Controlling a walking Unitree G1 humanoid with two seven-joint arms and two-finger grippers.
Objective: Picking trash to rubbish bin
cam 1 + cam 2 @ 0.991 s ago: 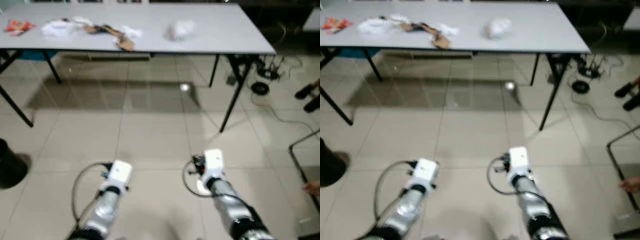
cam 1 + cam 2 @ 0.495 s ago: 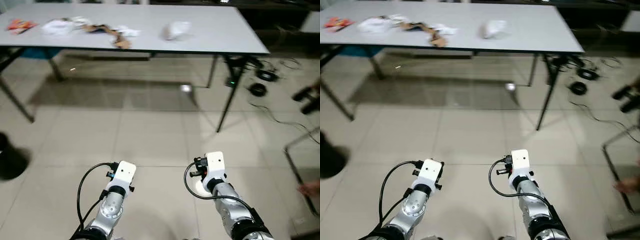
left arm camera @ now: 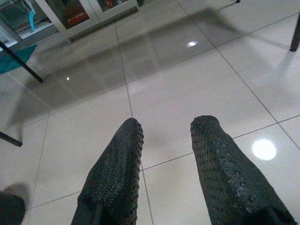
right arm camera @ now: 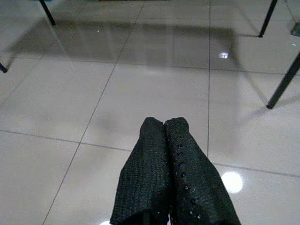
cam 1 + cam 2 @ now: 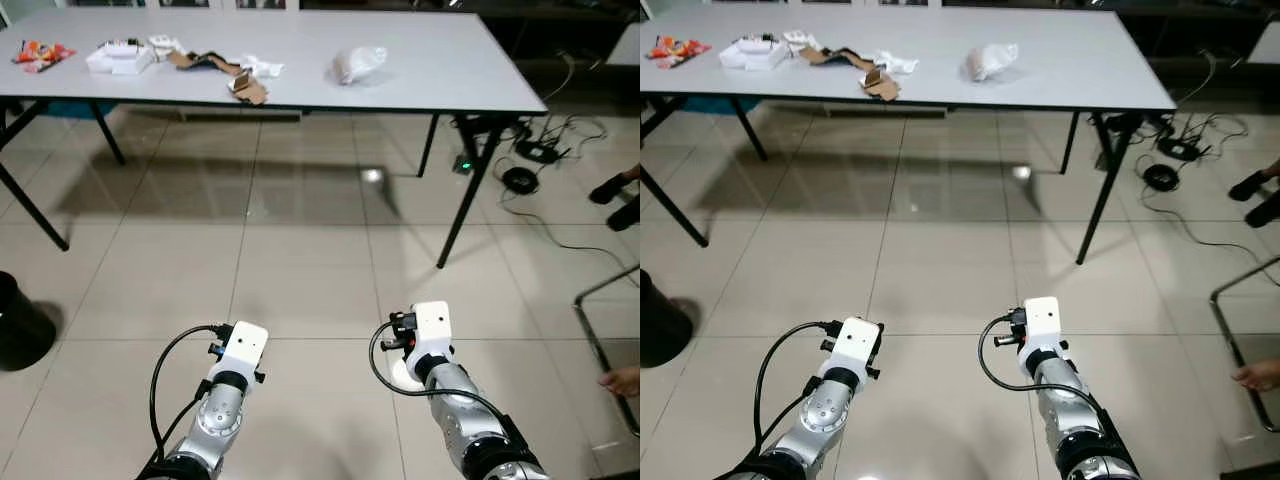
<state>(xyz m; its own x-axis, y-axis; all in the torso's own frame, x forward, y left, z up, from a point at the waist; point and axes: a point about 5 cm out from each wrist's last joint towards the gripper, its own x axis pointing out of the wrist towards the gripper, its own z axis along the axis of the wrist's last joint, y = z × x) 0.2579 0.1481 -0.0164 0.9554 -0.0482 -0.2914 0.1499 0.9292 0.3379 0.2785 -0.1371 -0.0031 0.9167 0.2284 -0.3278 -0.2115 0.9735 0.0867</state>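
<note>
Head view: the trash, a crumpled white bag point(image 5: 357, 63) and cardboard scraps point(image 5: 232, 75), lies on the surface point(image 5: 450, 70), well beyond me; its legs are out of my reach. Left wrist: left claw point(image 3: 166, 140) released. Right wrist: right claw point(image 4: 164, 129) clenched, empty.

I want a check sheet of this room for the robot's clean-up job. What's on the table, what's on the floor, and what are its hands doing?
Surface: grey table, tiled floor.
Job's things: crumpled white bag, cardboard scraps, white paper, orange wrapper, all on the table; dark bin on the floor at left.
Clutter: white box on the table, black round devices on the floor.
Hands: left hand open and empty; right hand shut and empty; both over the floor.
Cables: wires and plugs on the floor.
Surroundings: a person's shoes, chair leg.
</note>
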